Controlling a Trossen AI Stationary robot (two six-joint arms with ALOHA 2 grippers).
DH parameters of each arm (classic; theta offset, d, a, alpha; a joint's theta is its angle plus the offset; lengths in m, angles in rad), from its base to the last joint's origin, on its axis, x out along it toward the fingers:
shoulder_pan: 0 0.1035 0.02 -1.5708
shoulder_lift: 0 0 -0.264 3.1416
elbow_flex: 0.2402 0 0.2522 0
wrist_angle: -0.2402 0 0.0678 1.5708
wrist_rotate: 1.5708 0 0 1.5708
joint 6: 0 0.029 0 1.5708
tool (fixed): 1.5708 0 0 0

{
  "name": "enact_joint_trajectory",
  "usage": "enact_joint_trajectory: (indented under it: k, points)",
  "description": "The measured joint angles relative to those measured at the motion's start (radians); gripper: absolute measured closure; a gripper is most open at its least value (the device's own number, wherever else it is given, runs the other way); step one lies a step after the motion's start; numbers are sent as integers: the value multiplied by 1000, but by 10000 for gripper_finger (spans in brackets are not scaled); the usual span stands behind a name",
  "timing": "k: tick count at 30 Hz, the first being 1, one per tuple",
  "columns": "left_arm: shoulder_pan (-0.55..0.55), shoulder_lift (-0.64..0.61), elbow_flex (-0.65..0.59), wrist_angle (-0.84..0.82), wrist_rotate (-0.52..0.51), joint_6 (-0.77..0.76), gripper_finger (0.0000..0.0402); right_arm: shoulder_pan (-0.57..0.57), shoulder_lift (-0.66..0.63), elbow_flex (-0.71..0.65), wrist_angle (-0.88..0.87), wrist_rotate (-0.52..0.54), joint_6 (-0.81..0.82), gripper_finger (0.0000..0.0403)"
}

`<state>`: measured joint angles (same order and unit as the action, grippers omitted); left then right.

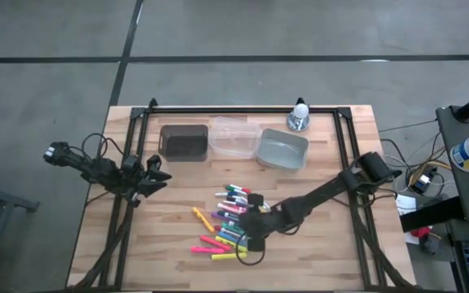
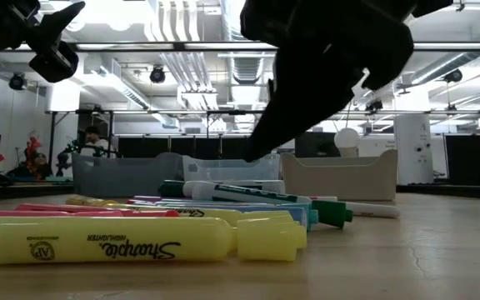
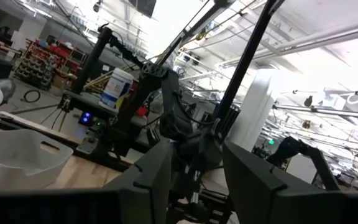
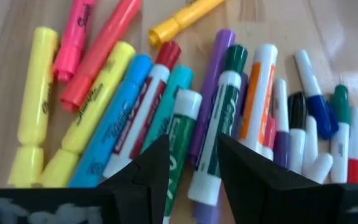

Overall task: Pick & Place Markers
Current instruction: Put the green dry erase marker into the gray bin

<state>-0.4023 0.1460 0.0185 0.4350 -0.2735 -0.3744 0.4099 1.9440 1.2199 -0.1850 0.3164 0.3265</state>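
Observation:
The markers (image 1: 226, 221) lie in a loose pile on the wooden table, near its near edge. Some are white-bodied with coloured caps; others are neon yellow, pink, orange and blue (image 4: 123, 106). In the low view a yellow marker (image 2: 140, 239) lies nearest. My right gripper (image 1: 255, 232) hangs open just over the pile's right part. Its fingers (image 4: 151, 168) stand on either side of a white marker with green print (image 4: 182, 134), and I see no touch. My left gripper (image 1: 159, 175) waits open at the table's left, raised off the table (image 2: 48, 42).
Three small bins stand in a row along the far side: a dark one (image 1: 184, 142), a clear one (image 1: 234, 137) and a grey one (image 1: 282, 151). A small round metal object (image 1: 300, 120) sits behind them. Black frame rails (image 1: 344, 146) run along both table sides.

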Motion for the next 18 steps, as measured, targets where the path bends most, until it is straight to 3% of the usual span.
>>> enact_joint_trajectory:
  k: [18]
  points:
    - [0, 8, -5, 5, -1, -19, 262, -2, 15, -16, -52, 48, 45, 298]
